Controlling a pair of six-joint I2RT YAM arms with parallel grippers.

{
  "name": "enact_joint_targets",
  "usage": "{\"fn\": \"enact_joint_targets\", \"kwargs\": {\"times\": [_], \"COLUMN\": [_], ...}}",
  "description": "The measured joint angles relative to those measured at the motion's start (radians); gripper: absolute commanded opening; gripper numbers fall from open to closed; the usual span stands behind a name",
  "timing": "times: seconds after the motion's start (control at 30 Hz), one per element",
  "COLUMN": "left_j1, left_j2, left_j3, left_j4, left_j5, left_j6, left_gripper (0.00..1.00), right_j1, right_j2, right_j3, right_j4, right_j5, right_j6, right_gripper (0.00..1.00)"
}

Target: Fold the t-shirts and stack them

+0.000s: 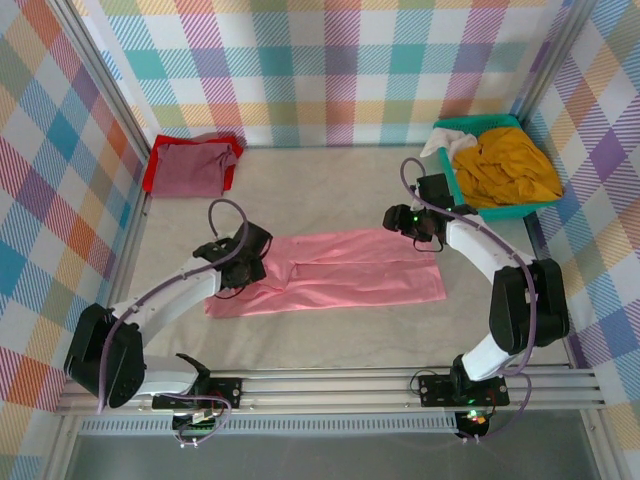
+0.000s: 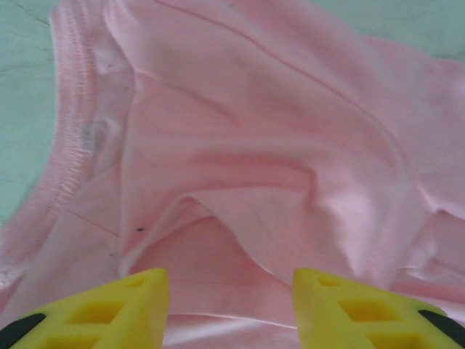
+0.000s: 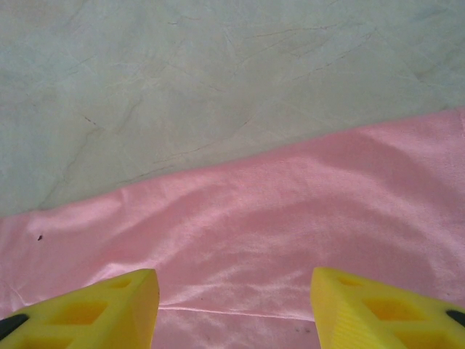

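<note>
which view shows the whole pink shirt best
Top external: the pink shirt lies folded into a long strip on the table, with nearly its whole outline visible. The left wrist view gives a close-up of a wrinkled, stitched hem; the right wrist view, one smooth edge.

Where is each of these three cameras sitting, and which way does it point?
Top: fixed above and behind, looking down on table, pink tee, basket; both arms show.
Left wrist: on the left arm, looking down at the rumpled tee; left fingers at bottom.
Right wrist: on the right arm, looking down at the tee's edge and bare table; right fingers at bottom.
Shared: all three see the pink tee.
</note>
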Motion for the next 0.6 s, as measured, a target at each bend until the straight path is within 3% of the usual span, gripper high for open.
{"fn": "enact_joint_targets", "kwargs": {"times": [0.2, 0.4, 0.53, 0.6], "left_j1": [0.064, 0.086, 0.105, 0.11], "left_j2": [0.053, 0.098, 0.139, 0.153], "left_j3": [0.036, 0.03, 0.021, 0.015], "left_j4": [0.028, 0.046, 0.054, 0.059], "left_j5": [0.037, 0.048, 0.042, 0.043], "left_j6": [0.076, 0.113, 0.142, 0.156], "left_gripper": [0.52, 0.48, 0.38, 0.25], "right_j1": [0.0, 0.0, 0.0, 0.0], "right_j2": [0.0, 0.0, 0.0, 0.0], "right_j3": [0.0, 0.0, 0.0, 0.0], "right_j4": [-0.002, -0.004, -0.006, -0.008], "right_j5": [0.0, 0.003, 0.001, 0.003], "right_j6": [0.0, -0.003, -0.003, -0.003], "right_gripper": [0.59, 0.59, 0.59, 0.6]}}
